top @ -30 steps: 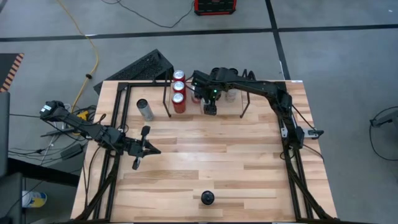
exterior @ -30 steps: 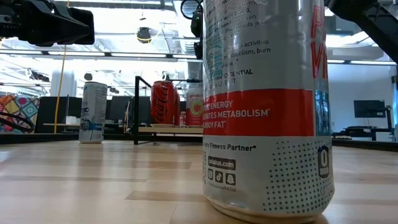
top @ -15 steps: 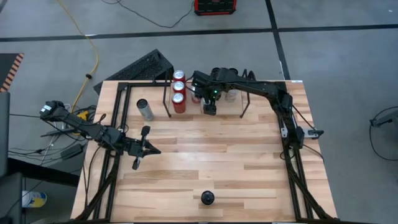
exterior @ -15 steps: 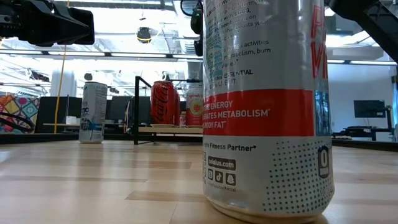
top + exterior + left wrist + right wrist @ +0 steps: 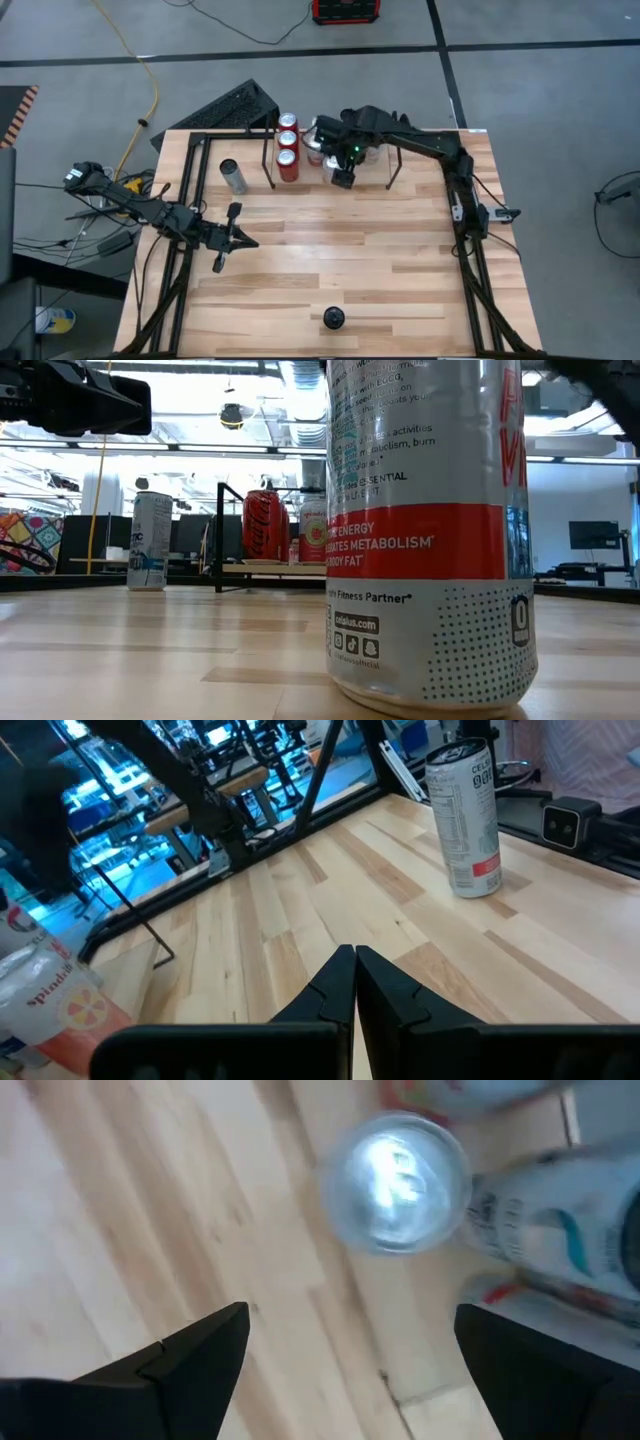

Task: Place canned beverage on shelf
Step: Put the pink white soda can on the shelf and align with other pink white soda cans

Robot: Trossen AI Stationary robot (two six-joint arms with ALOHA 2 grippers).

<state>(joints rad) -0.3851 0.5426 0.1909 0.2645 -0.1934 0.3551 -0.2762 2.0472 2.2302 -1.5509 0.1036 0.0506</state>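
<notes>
Looking across your table from the near edge, you see a silver-and-red can [image 5: 430,530] standing alone. Your left gripper [image 5: 228,250] waits mid-table, clenched on nothing. Farther back, your right gripper [image 5: 343,178] hangs spread wide, released, over the shelf [image 5: 330,165], where red cans [image 5: 288,160] line up.

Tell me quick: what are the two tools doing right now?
Left tool: closed, holding nothing, over the table.
Right tool: open, holding nothing, above a can by the shelf.
</notes>
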